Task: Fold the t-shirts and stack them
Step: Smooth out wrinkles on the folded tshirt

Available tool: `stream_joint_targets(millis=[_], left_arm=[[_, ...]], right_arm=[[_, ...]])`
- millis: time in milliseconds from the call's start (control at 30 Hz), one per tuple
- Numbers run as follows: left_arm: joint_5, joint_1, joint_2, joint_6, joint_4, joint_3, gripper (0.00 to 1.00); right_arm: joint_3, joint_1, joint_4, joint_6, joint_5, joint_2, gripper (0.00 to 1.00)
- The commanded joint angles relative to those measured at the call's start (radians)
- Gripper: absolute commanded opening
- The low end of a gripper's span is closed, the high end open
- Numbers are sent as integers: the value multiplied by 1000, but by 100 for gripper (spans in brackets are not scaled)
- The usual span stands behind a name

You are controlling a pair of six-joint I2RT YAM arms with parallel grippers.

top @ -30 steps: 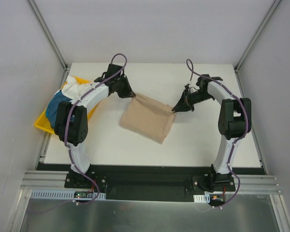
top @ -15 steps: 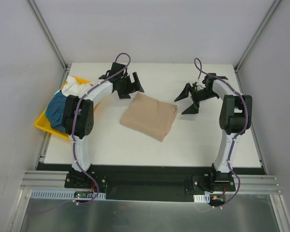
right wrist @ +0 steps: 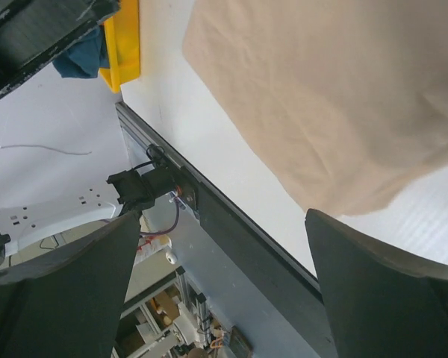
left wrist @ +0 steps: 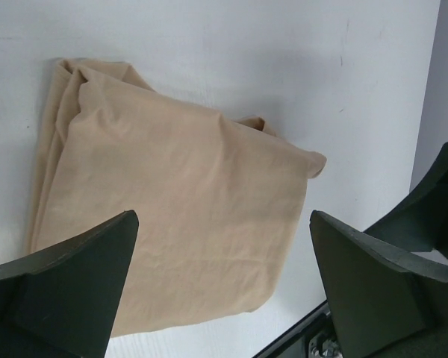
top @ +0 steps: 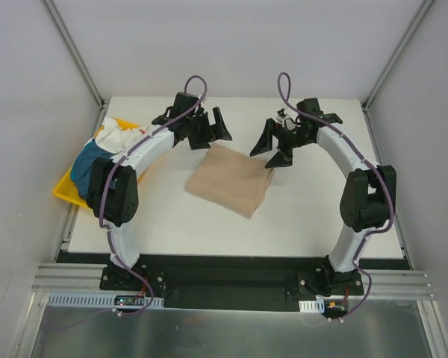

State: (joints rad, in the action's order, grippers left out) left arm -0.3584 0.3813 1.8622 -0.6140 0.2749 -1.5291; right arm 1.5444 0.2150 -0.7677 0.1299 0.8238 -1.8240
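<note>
The tan shirt lies folded on the bench. The left pincer and right pincer gape empty. The heaped shirts in the tray await folding.

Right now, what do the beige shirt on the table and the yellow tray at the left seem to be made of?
Beige shirt: looks like soft cloth with a matte surface; it lies limp, with fine creases and rumpled folded edges. Yellow tray: probably hard plastic, smooth and evenly coloured; its rim keeps a straight, stiff edge. The exact fibre or plastic cannot be told.
</note>
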Motion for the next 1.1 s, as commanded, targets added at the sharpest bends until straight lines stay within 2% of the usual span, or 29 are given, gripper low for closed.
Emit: stream_joint_targets(millis=[0,100,233,567,767,933,1067], left_arm=[[-51,-1,130,-7,-6,-110,99],[-80,-1,236,-26,-6,-193,99],[-91,-4,334,-49,-6,-265,99],[-57,-25,405,-81,-6,-210,99],[-48,-25,341,-87,-6,-45,99],[-8,-24,192,-79,-6,131,99],[21,-7,25,-72,-6,263,99]], right_arm=[[29,76,162,96,-6,-55,96],[31,90,260,151,-2,-118,96],[51,51,292,166,0,-221,96],[-21,-52,288,137,-57,-406,96],[-32,-54,266,114,-77,-417,96],[-1,-57,182,57,-135,-382,96],[14,-36,45,-64,-323,-273,96]])
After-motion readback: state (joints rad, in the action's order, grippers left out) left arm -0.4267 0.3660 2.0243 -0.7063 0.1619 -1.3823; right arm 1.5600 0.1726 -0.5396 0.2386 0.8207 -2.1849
